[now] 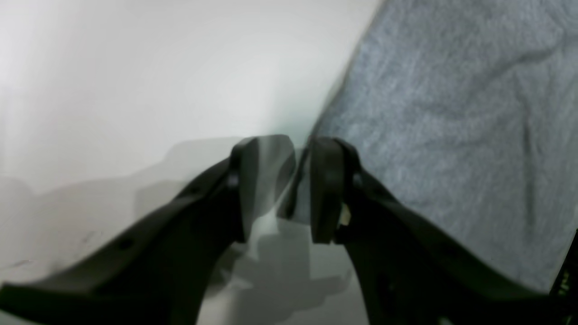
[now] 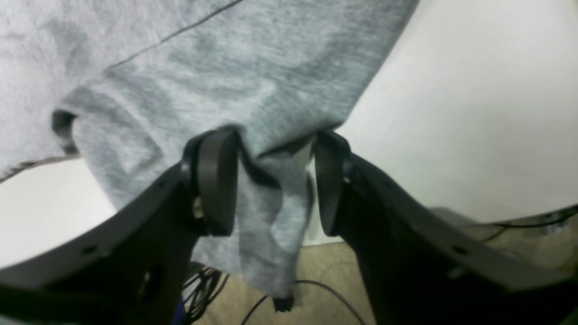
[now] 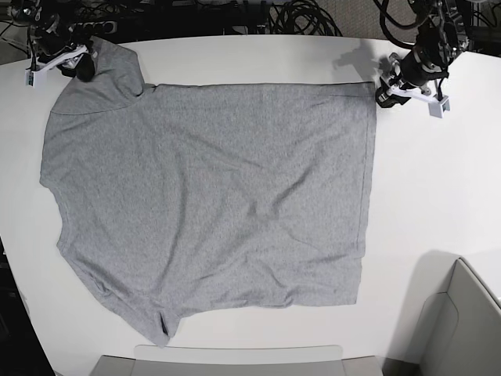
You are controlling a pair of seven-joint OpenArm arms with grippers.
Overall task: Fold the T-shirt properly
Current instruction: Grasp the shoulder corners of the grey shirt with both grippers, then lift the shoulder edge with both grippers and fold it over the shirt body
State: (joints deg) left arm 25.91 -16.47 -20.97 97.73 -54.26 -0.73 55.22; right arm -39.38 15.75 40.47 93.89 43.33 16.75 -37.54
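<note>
Surface: a white table (image 3: 438, 196) under a tangle of black cables (image 3: 297, 16) along its far edge; a pale bin corner (image 3: 462, 329) sits at the near edge.

T-shirt: the T-shirt (image 3: 211, 204) lies spread flat, plain grey side up, covering most of the table; its hem runs along the side of the left arm, its sleeves toward the right arm. One sleeve hangs off the far corner by the right gripper.

Left gripper: the left gripper (image 1: 301, 189) sits at the far hem corner, at the cloth edge. Its jaws stand a little apart with the cloth edge and some table showing between them; it holds nothing.

Right gripper: the right gripper (image 2: 275, 180) is at the far sleeve. Its jaws are spread wide, with a flap of grey fabric hanging loose in the gap, not pinched by either pad.

Progress: the shirt looks laid out and mostly smoothed, with some shallow wrinkles across the middle. No fold shows yet.

Left to do: judging by this layout, all the folding remains: sleeves in, sides over, then the length doubled.
</note>
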